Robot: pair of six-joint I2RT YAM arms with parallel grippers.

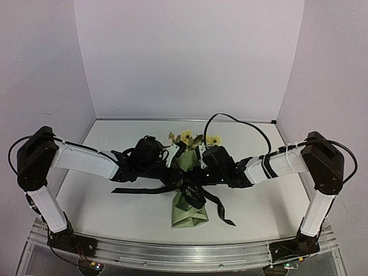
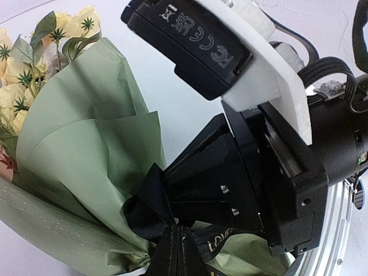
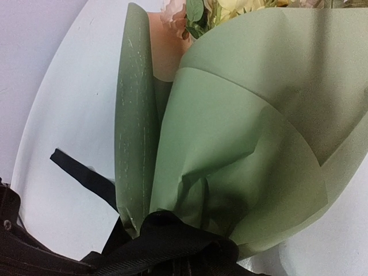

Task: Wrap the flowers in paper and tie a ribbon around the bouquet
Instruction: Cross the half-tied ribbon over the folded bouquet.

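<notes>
White bench (image 1: 115,207) carries the bouquet (image 1: 187,214) at its middle, yellow flowers (image 1: 187,137) at the far end; black ribbon (image 1: 221,210) cinched round the paper (image 3: 230,172) waist, tails trailing; right fingers (image 2: 201,172) pinched tight on the knot; left fingers (image 1: 172,171) closed alongside, grip unclear.

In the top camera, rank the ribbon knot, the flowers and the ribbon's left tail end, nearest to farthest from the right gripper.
1. ribbon knot, at the tips of the right gripper
2. flowers, just behind
3. ribbon's left tail end, far left
</notes>
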